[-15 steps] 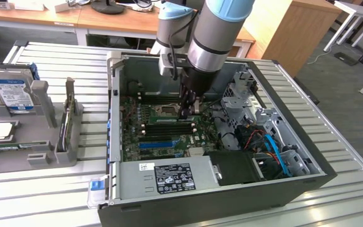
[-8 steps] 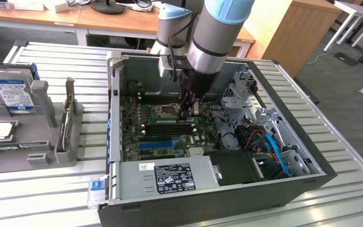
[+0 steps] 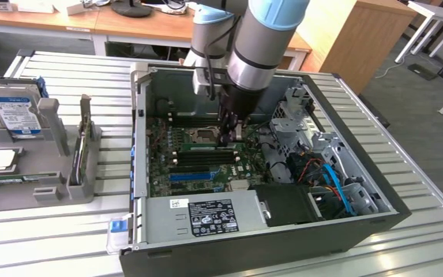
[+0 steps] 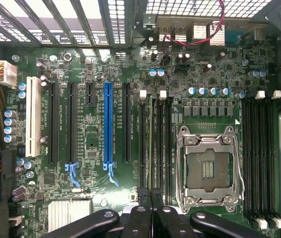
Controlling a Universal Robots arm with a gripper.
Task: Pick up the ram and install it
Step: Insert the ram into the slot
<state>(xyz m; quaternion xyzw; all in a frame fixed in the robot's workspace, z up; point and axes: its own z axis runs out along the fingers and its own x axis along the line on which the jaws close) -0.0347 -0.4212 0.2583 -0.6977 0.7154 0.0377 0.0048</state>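
My hand (image 3: 229,138) pressed together, down inside the open computer case (image 3: 140,144) | tip over the ram (image 3: 205,146) | ram lies along a slot just beside the CPU socket (image 4: 207,166)

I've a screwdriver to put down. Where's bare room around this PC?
Bare slatted metal table: on the exterior view's right of the open black computer case, and camera-side of the grey parts holder. Inside the case it's crowded around the tool.

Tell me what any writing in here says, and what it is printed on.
None of it can be read.
Hard drive, blue label: print too blurred.
Power supply, black label: print too small.
Motherboard, white lettering: too small.
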